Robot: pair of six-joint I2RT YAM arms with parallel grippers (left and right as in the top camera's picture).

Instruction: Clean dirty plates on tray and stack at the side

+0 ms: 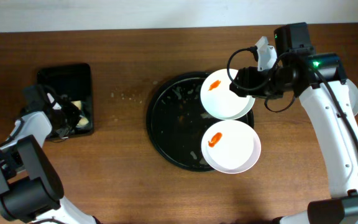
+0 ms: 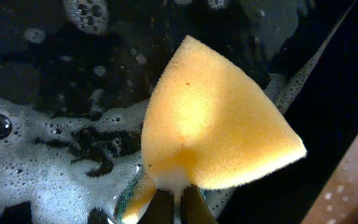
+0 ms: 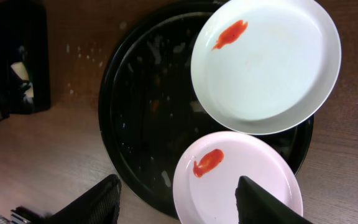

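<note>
The left pincer (image 2: 179, 208) is clamped on a yellow sponge (image 2: 210, 118). It pinches the narrow corner closest to it, and the foam fans out wide beyond the tips. Just past the sponge lie white suds (image 2: 48, 162) and bubbles on dark water. Sponge and pincer sit inside a small black rectangular tray (image 1: 64, 78).

The right pincer (image 3: 179, 205) hangs above the table (image 1: 166, 50). Its two black fingers (image 3: 98, 199) stand apart and grip nothing. Framed between the fingers in the wrist view sits one plate (image 3: 253, 180). It is white, round and shallow. An orange smear (image 3: 208, 163) marks the side of this plate that faces the other arm.

Just beyond this plate in that view lies the other plate (image 3: 266, 65), also white. It has its own orange streak (image 3: 230, 33) on the side that faces the other arm. The edges of the two plates meet or nearly meet, and it is not possible to tell which.

Both plates rest on the round black tray (image 3: 135, 112), on the part closest to the right pincer, and each reaches out over its raised rim. The bare, wet, speckled floor of the tray spreads away from the plates toward the left arm. Farthest from the right pincer, across a stretch of brown wooden table, is the rectangular tray.
</note>
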